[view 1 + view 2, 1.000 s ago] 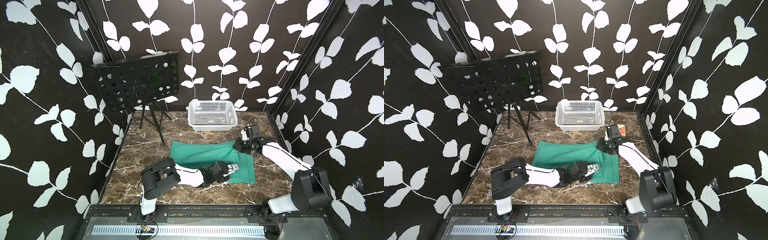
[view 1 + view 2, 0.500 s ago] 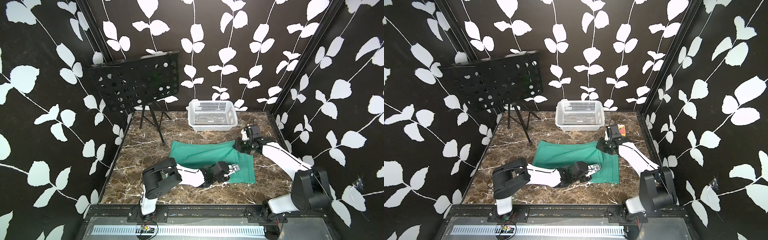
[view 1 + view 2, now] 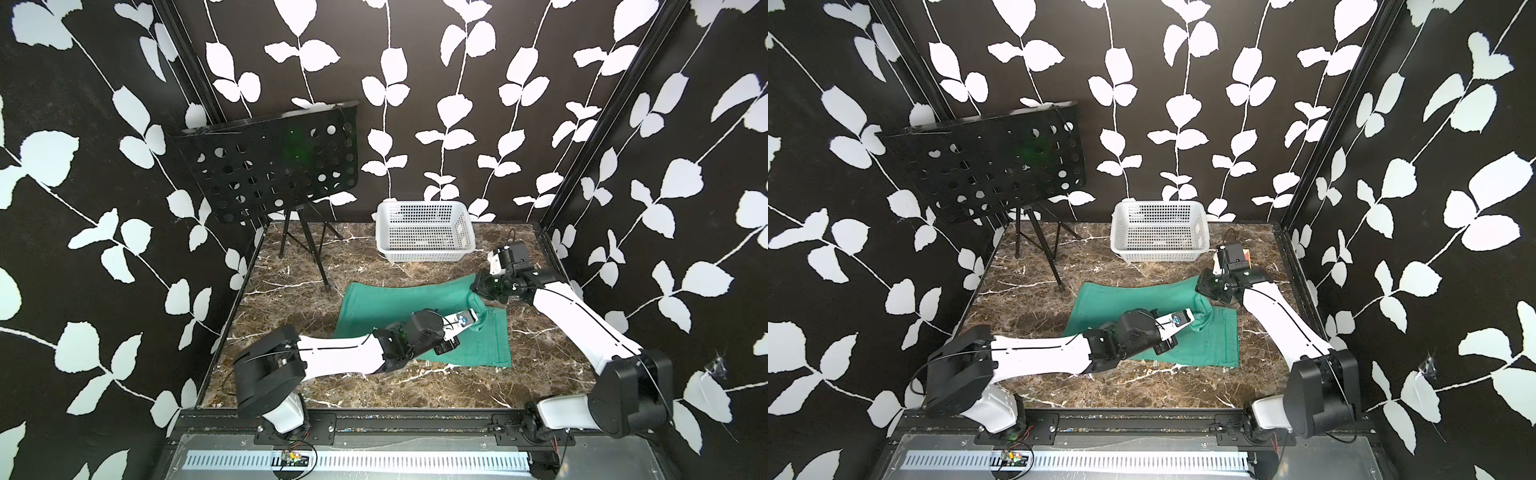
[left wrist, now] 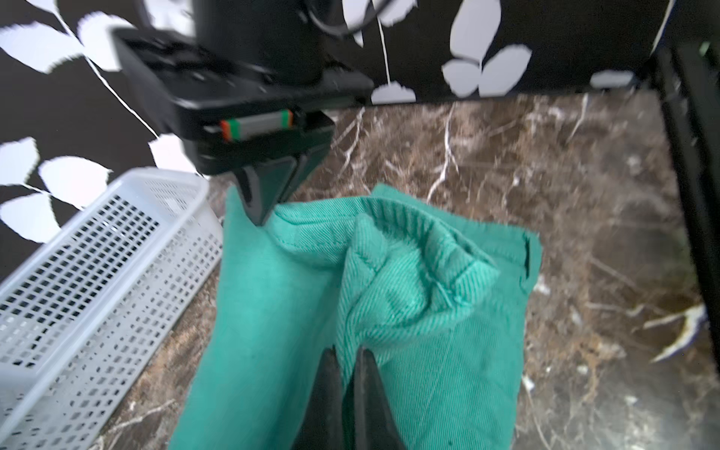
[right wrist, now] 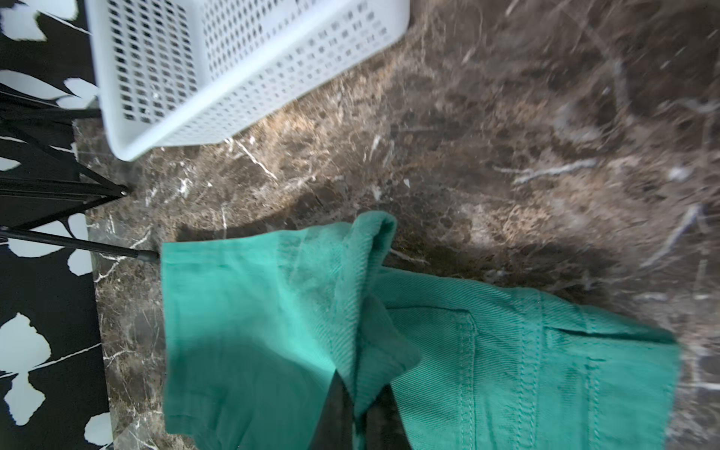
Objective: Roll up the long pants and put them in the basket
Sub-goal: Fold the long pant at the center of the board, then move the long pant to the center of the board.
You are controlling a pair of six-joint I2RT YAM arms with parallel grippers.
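The long pants (image 3: 386, 303) (image 3: 1121, 299) lie as a flat teal cloth across the middle of the marble table in both top views. At their right end a fold of cloth stands raised between my two grippers. My left gripper (image 3: 473, 322) (image 4: 346, 352) is shut on the near part of that fold. My right gripper (image 3: 477, 289) (image 5: 356, 389) is shut on the far corner of the same end, by the seam. The left wrist view shows the pants (image 4: 272, 311) bunched into a ridge, with the right gripper (image 4: 259, 218) pinching their far edge. Stitched pocket cloth (image 5: 506, 350) lies flat under the raised layer.
A white perforated basket (image 3: 424, 232) (image 3: 1158, 232) stands at the back of the table, just behind the pants. A black perforated music stand (image 3: 274, 162) on a tripod (image 3: 316, 257) stands at the back left. Patterned black walls close in three sides.
My left gripper has closed on the cloth near the right end of the pants, and that end now stands up in a fold. The right arm has barely moved.
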